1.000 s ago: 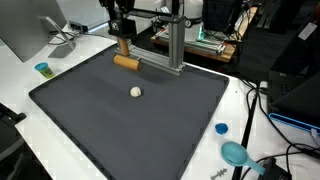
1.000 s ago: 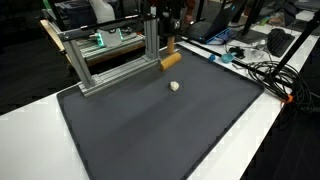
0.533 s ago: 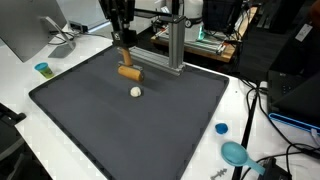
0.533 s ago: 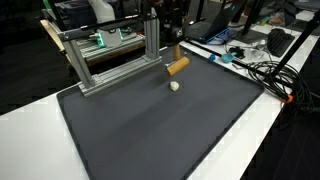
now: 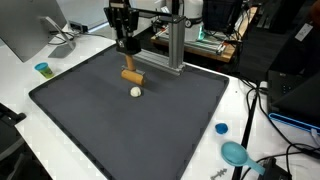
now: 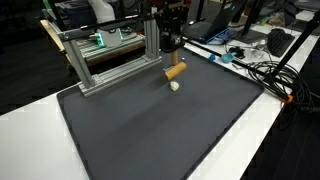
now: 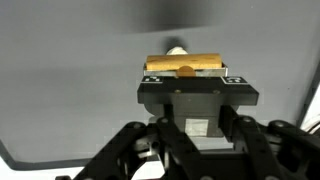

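Observation:
My gripper (image 5: pixel 125 44) hangs over the far part of a black mat (image 5: pixel 130 135) and also shows in an exterior view (image 6: pixel 172 42). It is shut on the short handle of a wooden mallet-like tool. The tool's tan cylinder head (image 5: pixel 132 75) lies crosswise just below the fingers, low over the mat. A small white ball (image 5: pixel 136 91) rests on the mat right beside the head, apart from it. In the wrist view the gripper (image 7: pixel 186 80) looks down on the cylinder (image 7: pixel 185 64), with the ball (image 7: pixel 176 48) peeking out behind it. Both also show in an exterior view: cylinder (image 6: pixel 175 71), ball (image 6: pixel 174 85).
An aluminium frame (image 5: pixel 175 40) stands at the mat's far edge, close behind the gripper, and shows again in an exterior view (image 6: pixel 110 65). On the white table lie a teal cup (image 5: pixel 42 69), a blue cap (image 5: pixel 221 128), a teal dish (image 5: pixel 235 153) and cables (image 6: pixel 265 72).
My gripper has carried the wooden tool away from the frame and lower, so that its head now hangs next to the white ball. The ball has not moved.

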Robot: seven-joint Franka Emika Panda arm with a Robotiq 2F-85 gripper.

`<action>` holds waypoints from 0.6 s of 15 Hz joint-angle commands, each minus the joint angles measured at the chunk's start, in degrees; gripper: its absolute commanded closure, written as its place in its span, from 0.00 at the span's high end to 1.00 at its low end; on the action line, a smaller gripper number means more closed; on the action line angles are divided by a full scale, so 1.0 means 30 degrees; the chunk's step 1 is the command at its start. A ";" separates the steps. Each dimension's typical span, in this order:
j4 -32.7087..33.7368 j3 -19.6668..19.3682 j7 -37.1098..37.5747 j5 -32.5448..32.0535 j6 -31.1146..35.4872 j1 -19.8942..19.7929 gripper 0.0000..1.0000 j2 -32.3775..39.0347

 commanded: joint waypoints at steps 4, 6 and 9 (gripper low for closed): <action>0.0704 -0.0036 0.2416 -0.1852 0.1349 0.0585 0.22 0.1641; 0.0783 -0.0106 0.3086 -0.2359 0.1519 0.0718 0.22 0.1956; 0.1217 -0.0184 0.3890 -0.2973 0.1113 0.0893 0.22 0.2760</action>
